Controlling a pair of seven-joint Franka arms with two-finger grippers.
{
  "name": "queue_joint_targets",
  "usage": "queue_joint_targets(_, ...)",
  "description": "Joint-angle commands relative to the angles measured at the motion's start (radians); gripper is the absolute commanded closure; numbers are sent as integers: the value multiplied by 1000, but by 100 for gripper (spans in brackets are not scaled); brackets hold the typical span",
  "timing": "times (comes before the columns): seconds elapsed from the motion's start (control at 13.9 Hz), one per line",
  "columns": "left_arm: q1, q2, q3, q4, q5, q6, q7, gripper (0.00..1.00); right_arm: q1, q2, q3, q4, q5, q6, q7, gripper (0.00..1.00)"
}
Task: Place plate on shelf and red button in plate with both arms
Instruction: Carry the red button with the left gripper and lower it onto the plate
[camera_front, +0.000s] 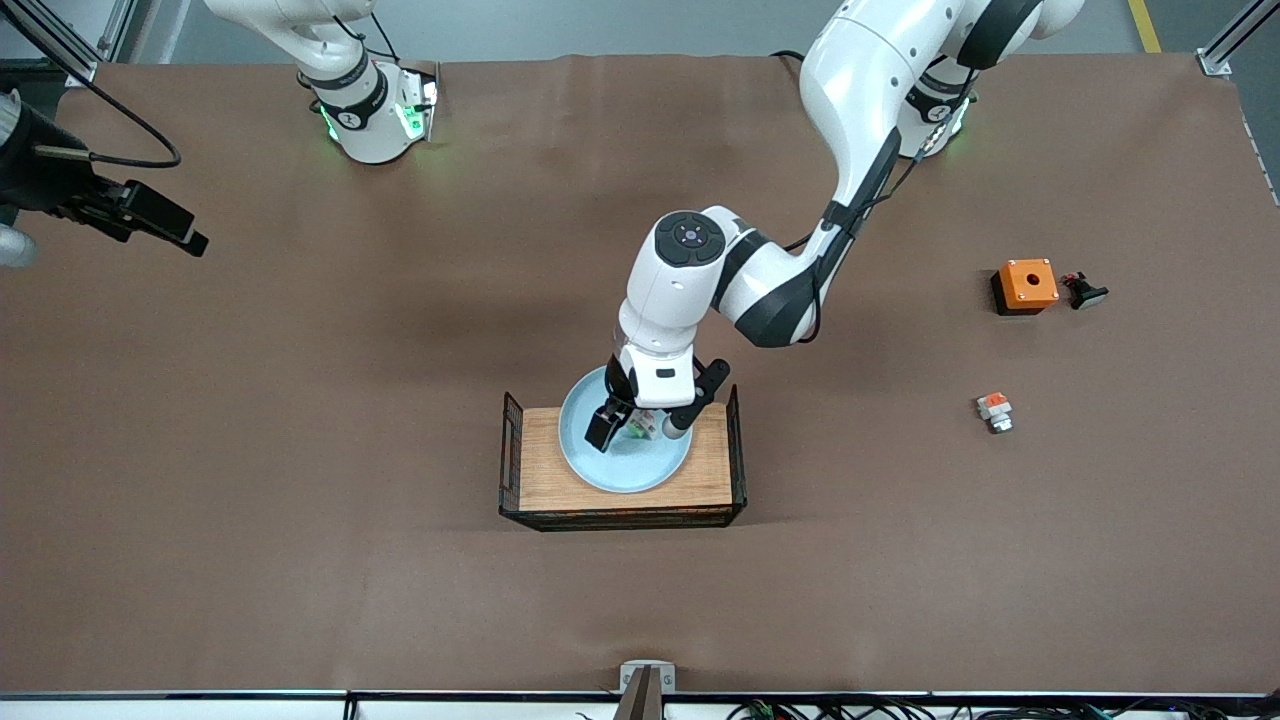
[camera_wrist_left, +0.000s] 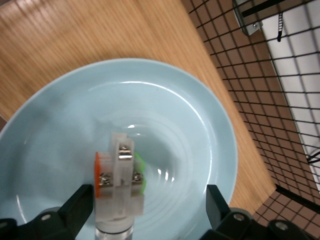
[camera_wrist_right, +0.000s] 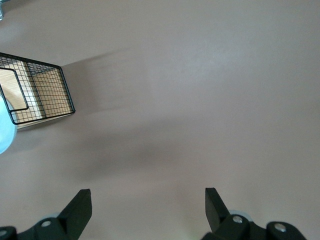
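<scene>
A small white-grey switch piece, the red button (camera_wrist_left: 119, 185), stands on the pale blue plate (camera_front: 610, 470), which sits on the wooden tray (camera_front: 540, 470) at table centre. The left gripper (camera_front: 640, 425) straddles it, fingers spread wide, not gripping. At ten o'clock the right gripper (camera_wrist_right: 147, 205) waits over bare table, fingers wide and empty.

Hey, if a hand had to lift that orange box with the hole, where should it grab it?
Probably from straight above, fingers across two facing side walls of the orange box. It sits flat with squared sides; the hole on top offers no hold. Close on the pair of sides away from the small dark piece lying beside it.
</scene>
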Motion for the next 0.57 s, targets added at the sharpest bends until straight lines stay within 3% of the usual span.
queue_joint_targets(0.0,-7,-17,35,3,16,-10,-4,0,-4,-10,6,25,-54,25,-150,0)
queue_joint_targets(0.5,-8,-89,37,17,-8,-125,-26,0,-4,-10,9,26,-50,44,-186,0)
